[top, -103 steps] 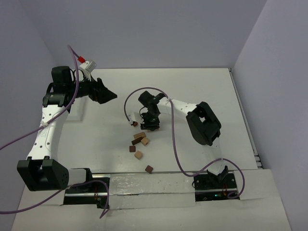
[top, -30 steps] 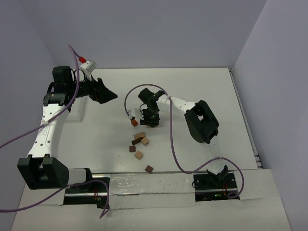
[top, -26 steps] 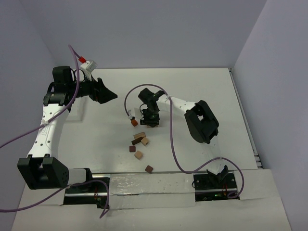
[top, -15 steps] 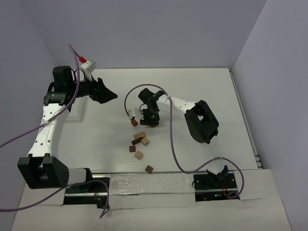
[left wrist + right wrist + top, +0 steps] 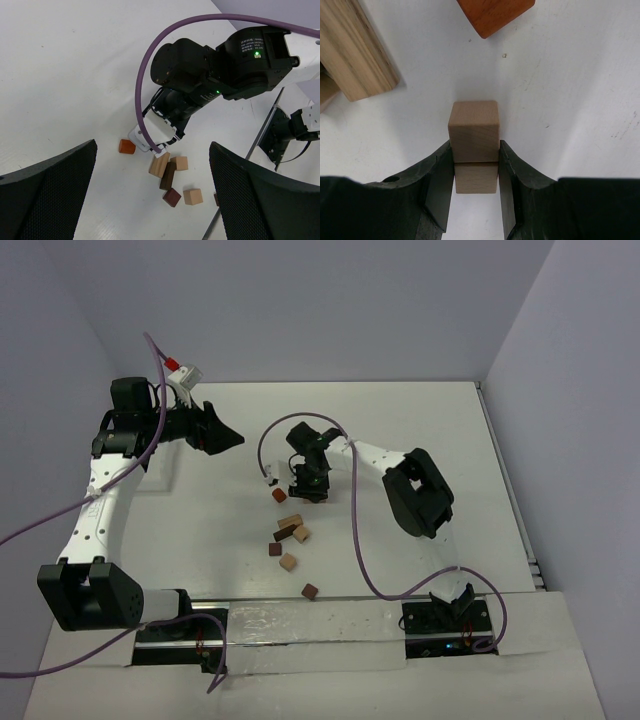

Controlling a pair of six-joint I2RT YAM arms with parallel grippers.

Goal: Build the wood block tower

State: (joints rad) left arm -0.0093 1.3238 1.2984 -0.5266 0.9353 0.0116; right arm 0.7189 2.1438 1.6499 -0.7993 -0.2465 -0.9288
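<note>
In the right wrist view two pale tan cubes (image 5: 473, 132) sit side by side, between my right gripper's fingers (image 5: 437, 185). The right gripper (image 5: 476, 175) is shut on this pair; in the top view it (image 5: 308, 488) stands at the table's middle. A reddish-brown block (image 5: 279, 496) lies just left of it and also shows in the right wrist view (image 5: 495, 14). Several loose wood blocks (image 5: 291, 531) lie nearer the bases. My left gripper (image 5: 228, 439) is open and empty, held high at the back left.
A tan bar (image 5: 355, 55) lies left of the pair. In the left wrist view the loose cluster (image 5: 170, 170) lies under the right arm's purple cable (image 5: 145, 100). One dark brown block (image 5: 310, 591) sits near the front rail.
The right gripper has shifted slightly back and left from the loose cluster over the last few seconds. The left arm has not moved.
</note>
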